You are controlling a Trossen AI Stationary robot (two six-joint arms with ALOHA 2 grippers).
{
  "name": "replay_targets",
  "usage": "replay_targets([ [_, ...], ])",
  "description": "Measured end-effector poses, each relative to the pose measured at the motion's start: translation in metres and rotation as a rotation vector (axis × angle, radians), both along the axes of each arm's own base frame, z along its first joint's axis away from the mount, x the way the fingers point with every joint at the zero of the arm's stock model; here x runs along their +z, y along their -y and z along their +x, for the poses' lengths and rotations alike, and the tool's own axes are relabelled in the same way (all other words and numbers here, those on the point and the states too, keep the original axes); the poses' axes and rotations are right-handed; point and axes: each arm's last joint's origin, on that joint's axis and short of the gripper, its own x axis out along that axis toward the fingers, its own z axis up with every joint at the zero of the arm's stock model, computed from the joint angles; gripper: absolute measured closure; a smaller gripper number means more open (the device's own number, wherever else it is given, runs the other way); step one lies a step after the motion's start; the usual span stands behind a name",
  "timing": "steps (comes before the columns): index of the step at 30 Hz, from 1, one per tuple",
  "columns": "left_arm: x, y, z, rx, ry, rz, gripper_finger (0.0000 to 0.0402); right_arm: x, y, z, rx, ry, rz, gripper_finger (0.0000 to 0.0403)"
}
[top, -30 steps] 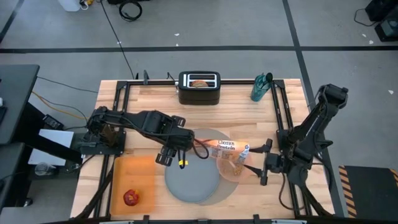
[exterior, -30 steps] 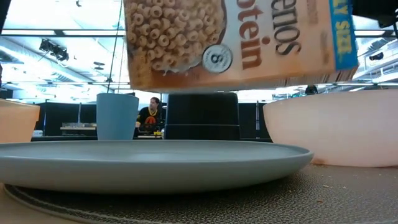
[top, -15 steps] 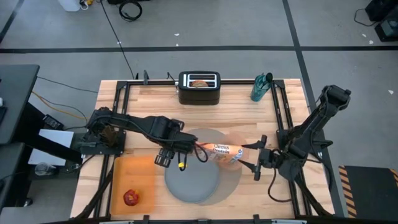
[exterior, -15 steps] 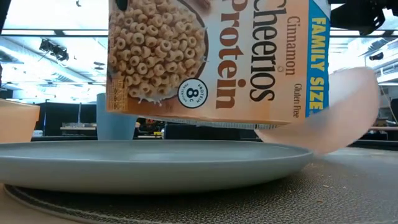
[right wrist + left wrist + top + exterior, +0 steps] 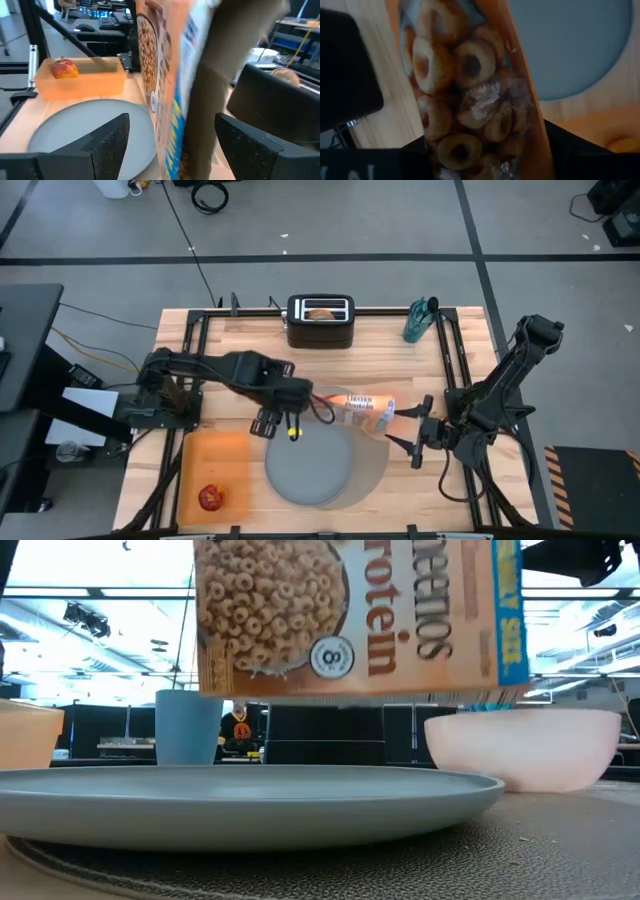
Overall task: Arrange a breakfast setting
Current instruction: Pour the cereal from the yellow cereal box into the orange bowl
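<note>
**Cereal box held over the breakfast setting**

The left hand (image 5: 300, 402) grips one end of a cereal box (image 5: 362, 408), holding it in the air above the grey mat (image 5: 375, 470) at the worktop (image 5: 240, 340) centre. The blue-grey plate (image 5: 308, 470) lies on the mat at 6 o'clock from the box. The right hand (image 5: 412, 434), fingers spread and empty, sits at 3 o'clock beside the pink bowl (image 5: 520, 745). The red apple (image 5: 210, 498) rests in the orange bin (image 5: 215, 460) toward 8 o'clock.
</note>
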Motion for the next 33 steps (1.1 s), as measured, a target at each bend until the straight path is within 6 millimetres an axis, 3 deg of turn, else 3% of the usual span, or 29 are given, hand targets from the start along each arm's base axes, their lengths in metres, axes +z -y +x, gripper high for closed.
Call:
replay_targets([
  [9, 0.002, -0.019, 0.002, 0.036, -0.002, -0.026, 0.0203, 0.014, 0.005, -0.011, -0.031, 0.043, -0.014, 0.0104],
  [33, 0.002, -0.024, 0.002, 0.108, 0.001, -0.077, 0.0203, 0.017, 0.008, -0.013, -0.023, 0.039, -0.024, 0.0104],
])
